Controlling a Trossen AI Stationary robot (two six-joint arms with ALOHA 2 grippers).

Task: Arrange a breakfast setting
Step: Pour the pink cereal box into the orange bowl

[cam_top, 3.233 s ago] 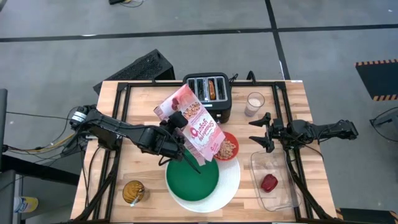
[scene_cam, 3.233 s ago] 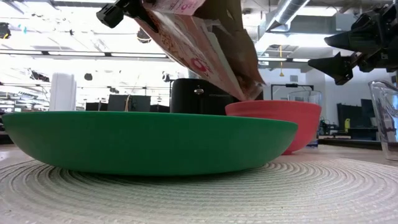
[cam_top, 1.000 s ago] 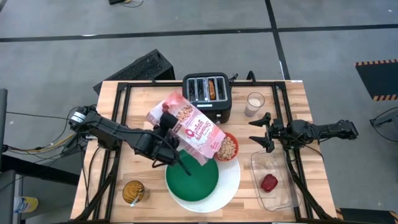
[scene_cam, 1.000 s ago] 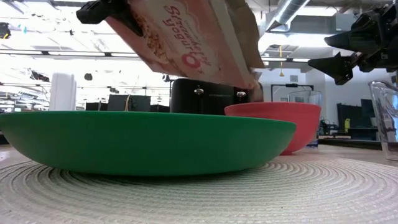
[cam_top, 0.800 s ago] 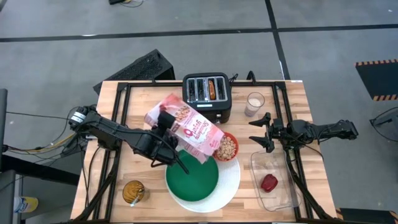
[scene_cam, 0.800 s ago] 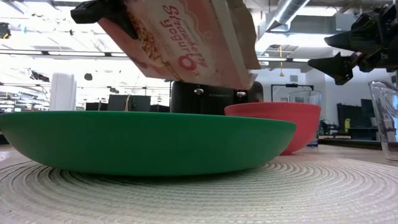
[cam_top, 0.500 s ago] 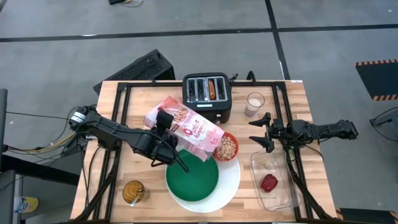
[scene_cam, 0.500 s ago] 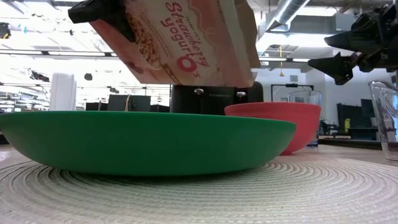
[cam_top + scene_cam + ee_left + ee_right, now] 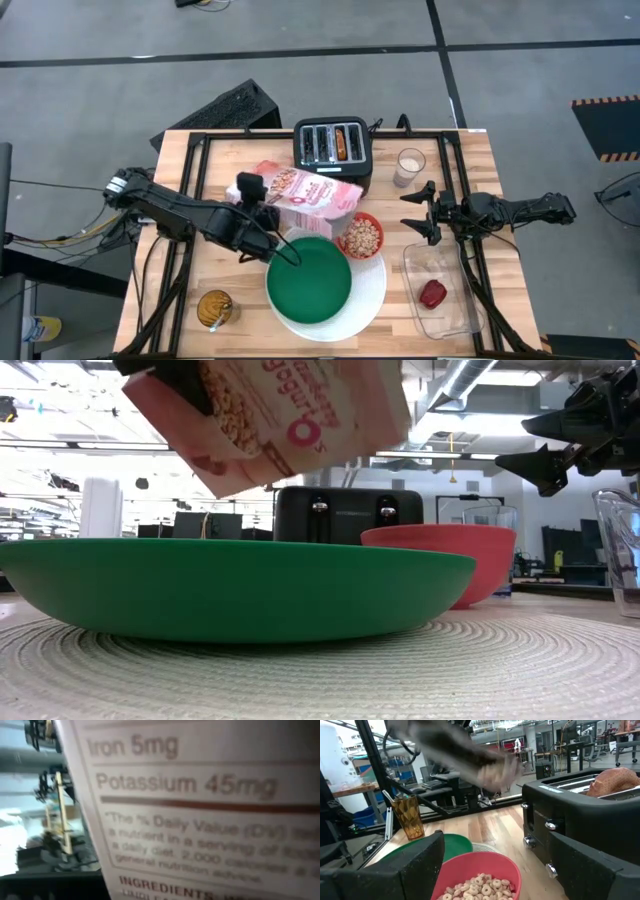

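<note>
While the left gripper (image 9: 262, 212) has its jaws clamped on a pink cereal box (image 9: 305, 190), the box hangs in the air over the middle of the bench (image 9: 470, 160), just in front of the black toaster (image 9: 333, 148) at the far edge. The toaster's got a toasted bagel (image 9: 343, 142) sitting in one slot. The small red bowl (image 9: 363, 236) has cereal in it and sits touching the far right rim of the green plate (image 9: 309, 280), which is lying on the big white placemat (image 9: 375, 290) near the front edge. The right gripper (image 9: 425, 212) hovers toward the right edge with its jaws wide apart, nothing in them. A clear plastic tray (image 9: 445, 318) by the front right corner holds the small red food piece (image 9: 432, 293). Glass of milk (image 9: 408, 166) is at the far edge, amber glass (image 9: 214, 309) at the front left corner.
</note>
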